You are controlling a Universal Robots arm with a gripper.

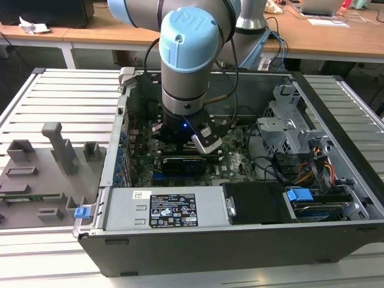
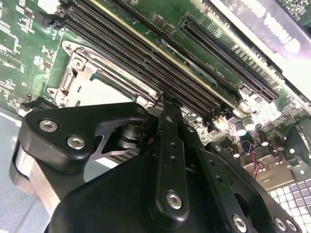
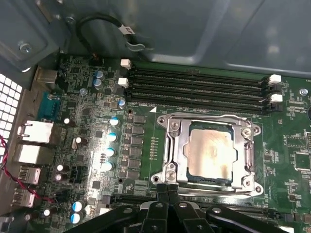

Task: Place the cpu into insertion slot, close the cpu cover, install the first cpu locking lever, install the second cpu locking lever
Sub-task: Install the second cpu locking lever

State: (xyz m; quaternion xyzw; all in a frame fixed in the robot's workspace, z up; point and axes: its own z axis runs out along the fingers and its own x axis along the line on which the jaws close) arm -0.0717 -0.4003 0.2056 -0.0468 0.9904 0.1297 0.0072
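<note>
Ribbed grey metal bench spans the foreground — pale slats running across. Behind it, wooden desks line the back (papers and a crumpled white sheet on top). Lighting even and diffuse — no hard shadows visible.

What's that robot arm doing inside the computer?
A robot arm is reaching down into an open computer case and working at the processor socket on the green motherboard. The cpu already sits in the insertion slot, with the cpu cover down around it. The gripper is at the socket's edge, its fingers pressed together.
</note>
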